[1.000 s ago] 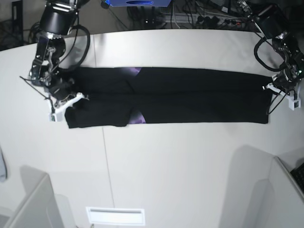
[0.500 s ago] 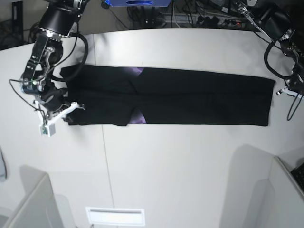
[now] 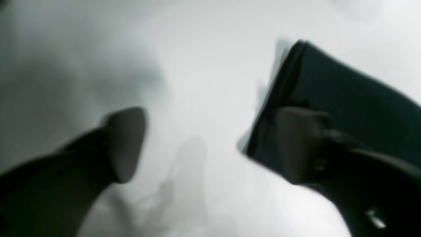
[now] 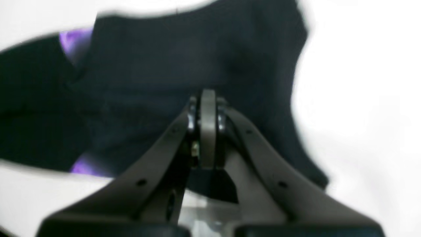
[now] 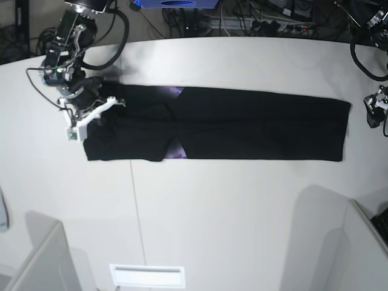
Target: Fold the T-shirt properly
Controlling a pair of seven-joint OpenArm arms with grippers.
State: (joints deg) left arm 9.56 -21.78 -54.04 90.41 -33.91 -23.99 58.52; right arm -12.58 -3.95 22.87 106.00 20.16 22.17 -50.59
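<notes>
1. One T-shirt [image 5: 242,124], black, lies flat on the white bench [image 5: 212,212] as a long band running left-right in the base view.
2. Two small purple patches show near its left third: one at the top edge [image 5: 171,91], one at the bottom edge [image 5: 177,151].
3. Two arms in view, one at each end of the shirt.
4. Right gripper [image 5: 91,112] is at the shirt's left end in the base view, over the upper corner of the cloth.
5. Right wrist view: jaws closed, fingertips [image 4: 208,108] pressed together, black cloth behind them. Blurred; cannot tell if any fabric is pinched between them.
6. Same view shows both purple patches at the left, upper [image 4: 74,39] and lower [image 4: 82,164].
7. Left gripper [image 5: 377,109] is at the frame's right edge in the base view, just beside the shirt's right end and apart from it.
8. Left wrist view: jaws wide open, two fingers, one [image 3: 126,141] over bare bench, the other [image 3: 302,144] in front of the shirt's corner [image 3: 345,98]. Nothing between them.
9. That view is heavily blurred; shirt edge looks layered, count of layers unclear.
10. One white slotted plate [image 5: 147,276] sits at the bench's near edge.
11. Cables [image 5: 260,24] crowd the area behind the bench.
</notes>
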